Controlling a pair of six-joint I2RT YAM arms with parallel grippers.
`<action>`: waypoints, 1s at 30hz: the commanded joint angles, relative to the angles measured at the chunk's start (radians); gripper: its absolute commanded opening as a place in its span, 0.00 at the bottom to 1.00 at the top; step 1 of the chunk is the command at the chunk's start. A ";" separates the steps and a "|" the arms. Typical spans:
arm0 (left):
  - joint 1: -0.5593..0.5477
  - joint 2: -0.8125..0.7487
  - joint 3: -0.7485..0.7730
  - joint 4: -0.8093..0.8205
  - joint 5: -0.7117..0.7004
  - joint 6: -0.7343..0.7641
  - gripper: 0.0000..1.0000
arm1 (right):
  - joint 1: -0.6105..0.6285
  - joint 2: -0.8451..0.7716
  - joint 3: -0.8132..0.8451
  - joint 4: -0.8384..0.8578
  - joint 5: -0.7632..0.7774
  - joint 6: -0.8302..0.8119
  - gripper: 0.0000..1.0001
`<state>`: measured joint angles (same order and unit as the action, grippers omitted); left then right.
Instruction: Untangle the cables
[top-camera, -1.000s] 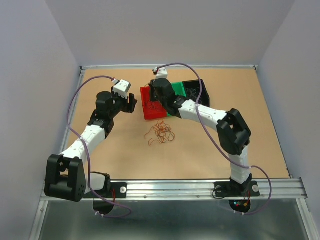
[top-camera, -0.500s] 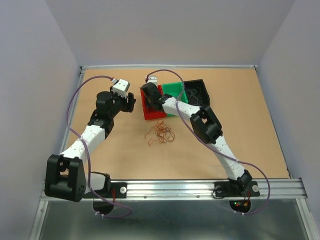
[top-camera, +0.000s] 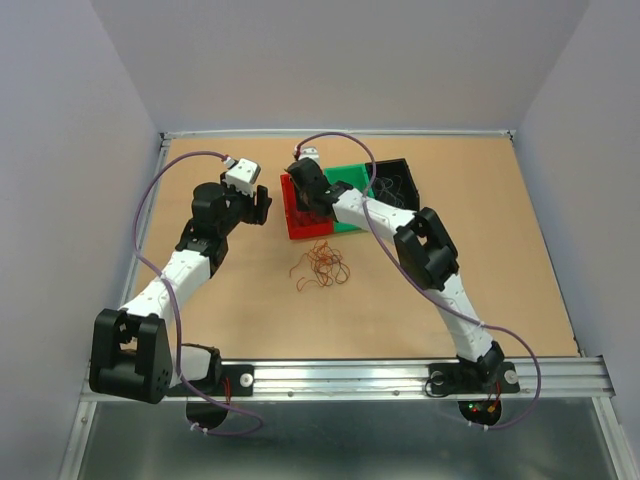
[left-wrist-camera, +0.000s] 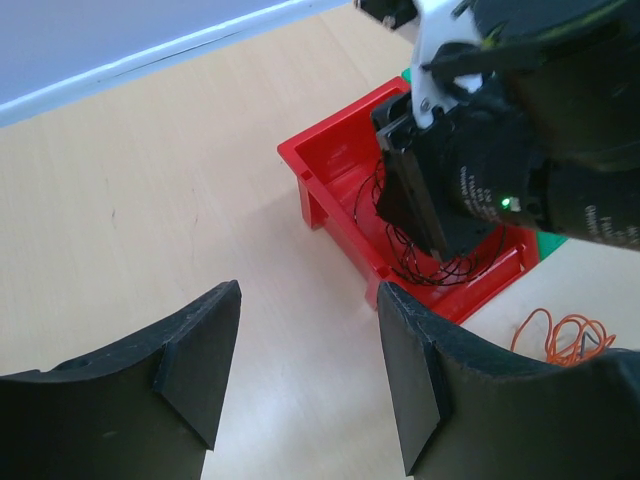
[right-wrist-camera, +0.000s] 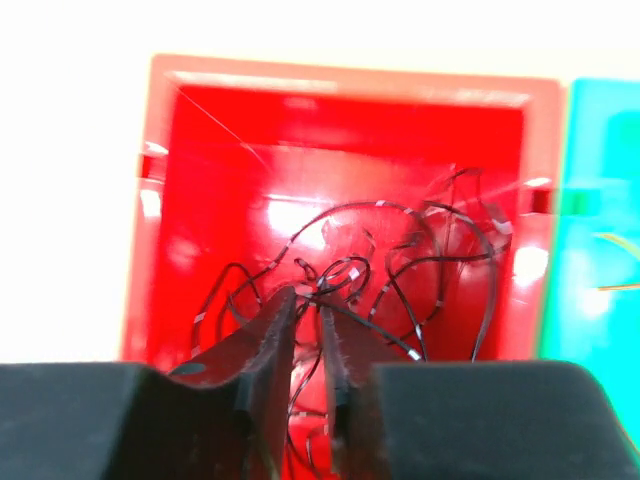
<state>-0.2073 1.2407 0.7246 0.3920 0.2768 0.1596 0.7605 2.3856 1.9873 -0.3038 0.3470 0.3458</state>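
Note:
The cables (top-camera: 320, 268) lie as a small red-orange and brown tangle on the table in front of the bins; their orange loops (left-wrist-camera: 565, 335) show at the right edge of the left wrist view. Several thin dark wires (right-wrist-camera: 400, 260) lie in the red bin (top-camera: 297, 222). My right gripper (right-wrist-camera: 306, 303) hangs inside that bin (right-wrist-camera: 200, 150), its jaws a narrow gap apart, with a dark wire crossing just past the tips. My left gripper (left-wrist-camera: 308, 300) is open above bare table left of the red bin (left-wrist-camera: 340, 215), nothing between its fingers.
A green bin (top-camera: 352, 178) stands against the red bin's right side and a black bin (top-camera: 395, 185) beyond it holds dark wires. The right arm's body (left-wrist-camera: 520, 170) fills the space above the red bin. A metal rail (top-camera: 340, 378) runs along the near edge.
The right arm moved down into the red bin, and its jaws have parted a little. The left arm has not moved.

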 joint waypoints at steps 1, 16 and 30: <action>0.002 -0.027 0.013 0.044 -0.001 0.017 0.68 | -0.003 -0.131 -0.002 0.002 0.000 -0.011 0.24; -0.009 -0.020 0.012 0.050 -0.011 0.027 0.68 | -0.003 -0.198 -0.036 0.005 -0.014 -0.007 0.60; -0.014 -0.009 0.015 0.056 -0.013 0.040 0.69 | -0.003 -0.547 -0.401 0.225 0.080 -0.160 0.79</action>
<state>-0.2165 1.2407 0.7246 0.3931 0.2718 0.1825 0.7605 1.9224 1.6508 -0.2047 0.3367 0.2386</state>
